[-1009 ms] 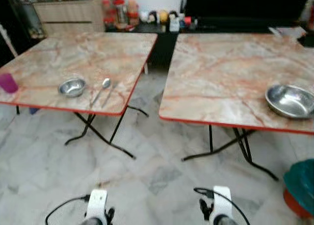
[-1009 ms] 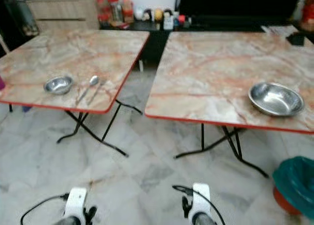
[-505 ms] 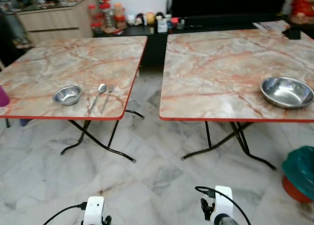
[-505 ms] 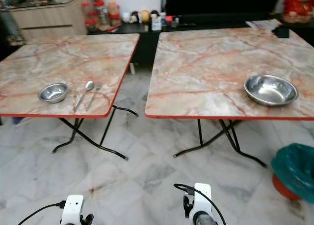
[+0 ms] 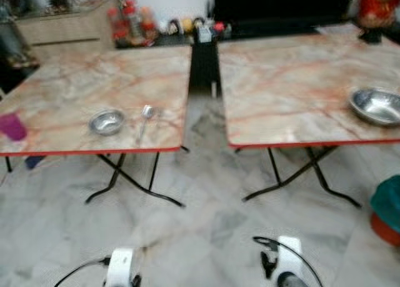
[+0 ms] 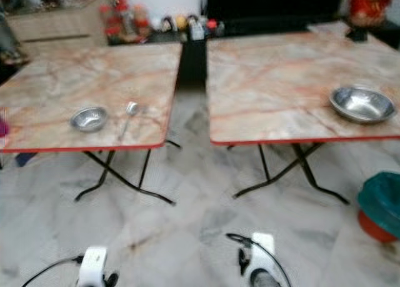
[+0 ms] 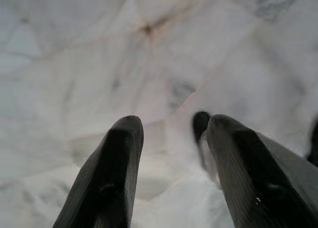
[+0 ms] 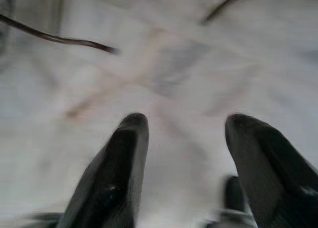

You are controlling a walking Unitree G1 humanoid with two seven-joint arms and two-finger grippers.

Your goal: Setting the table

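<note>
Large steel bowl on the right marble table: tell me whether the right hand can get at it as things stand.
Probably not yet. The large steel bowl sits near the front edge of the right marble table, while the right hand hangs low, open, over the floor. Nothing blocks it; the robot looks too far off.

Left tool (image 7: pixel 169 138), right tool (image 8: pixel 186 133): hanging low, fingers apart.

Even indoor light; motion blur throughout.

A small steel bowl (image 5: pixel 107 122) sits upright near the front edge of the left table (image 5: pixel 75 80), with a spoon (image 5: pixel 144 119) lying just beside it. A purple cup (image 5: pixel 12 126) stands farther left. On the right table (image 5: pixel 294 80), a larger steel bowl (image 5: pixel 377 105) rests upright.
</note>
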